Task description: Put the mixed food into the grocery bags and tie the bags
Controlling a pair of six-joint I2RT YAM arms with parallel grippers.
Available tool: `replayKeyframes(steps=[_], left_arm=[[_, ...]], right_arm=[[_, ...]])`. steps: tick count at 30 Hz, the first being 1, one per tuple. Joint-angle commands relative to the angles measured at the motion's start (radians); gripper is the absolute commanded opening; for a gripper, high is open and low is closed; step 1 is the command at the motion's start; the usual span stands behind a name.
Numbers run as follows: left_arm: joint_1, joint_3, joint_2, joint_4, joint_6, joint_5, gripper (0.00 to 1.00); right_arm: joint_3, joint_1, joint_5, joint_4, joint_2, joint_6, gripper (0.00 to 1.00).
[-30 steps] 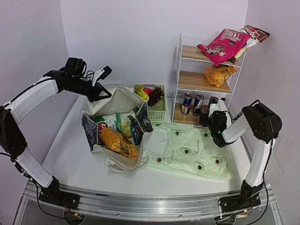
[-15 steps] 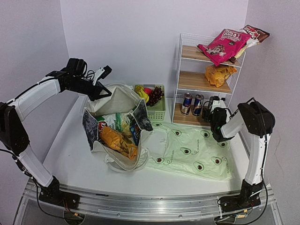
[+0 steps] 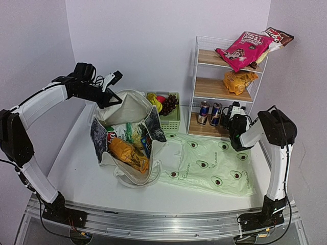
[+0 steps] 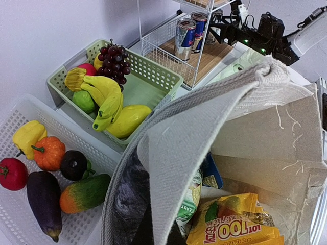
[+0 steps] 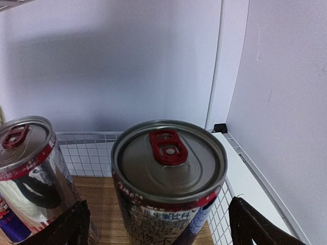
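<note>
My left gripper (image 3: 106,97) is shut on the back rim of the cream canvas tote (image 3: 127,109) and holds it up and open; in the left wrist view the tote's fabric (image 4: 204,132) hides the fingers. An orange packet (image 3: 127,153) and a green-white packet (image 3: 120,133) lie inside the tote. The avocado-print plastic bag (image 3: 209,163) lies flat on the table. My right gripper (image 5: 163,224) is open on the lowest shelf, one finger on each side of a drink can (image 5: 168,168) and apart from it. Bananas (image 4: 104,99) and grapes (image 4: 113,58) sit in the green basket (image 4: 153,76).
The wire shelf rack (image 3: 196,66) stands at the back right, with two more cans (image 3: 209,112), an orange packet (image 3: 237,80) and a pink snack bag (image 3: 242,48) on it. A white basket (image 4: 61,125) of vegetables sits behind the tote. The right wall is close to the rack.
My right gripper has moved further into the lowest shelf, around the rightmost can. The left gripper has kept hold of the tote's rim, almost still.
</note>
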Motion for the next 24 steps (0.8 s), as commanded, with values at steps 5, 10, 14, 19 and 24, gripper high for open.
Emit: replayKeyframes(steps=[5, 10, 14, 19, 24], left_arm=[[0.004, 0.045, 0.027, -0.024, 0.022, -0.01, 0.0], [0.004, 0.048, 0.031, -0.026, 0.024, -0.011, 0.0], [0.004, 0.054, 0.034, -0.033, 0.028, -0.011, 0.0], [0.004, 0.053, 0.036, -0.037, 0.032, -0.013, 0.0], [0.004, 0.054, 0.037, -0.039, 0.037, -0.017, 0.0]], right_arm=[[0.07, -0.05, 0.01, 0.032, 0.034, -0.021, 0.91], [0.096, -0.06, 0.008, 0.032, 0.055, -0.025, 0.89], [0.113, -0.066, -0.009, 0.032, 0.072, -0.038, 0.88], [0.132, -0.069, -0.066, 0.032, 0.085, -0.041, 0.87], [0.157, -0.069, -0.089, 0.032, 0.101, -0.045, 0.7]])
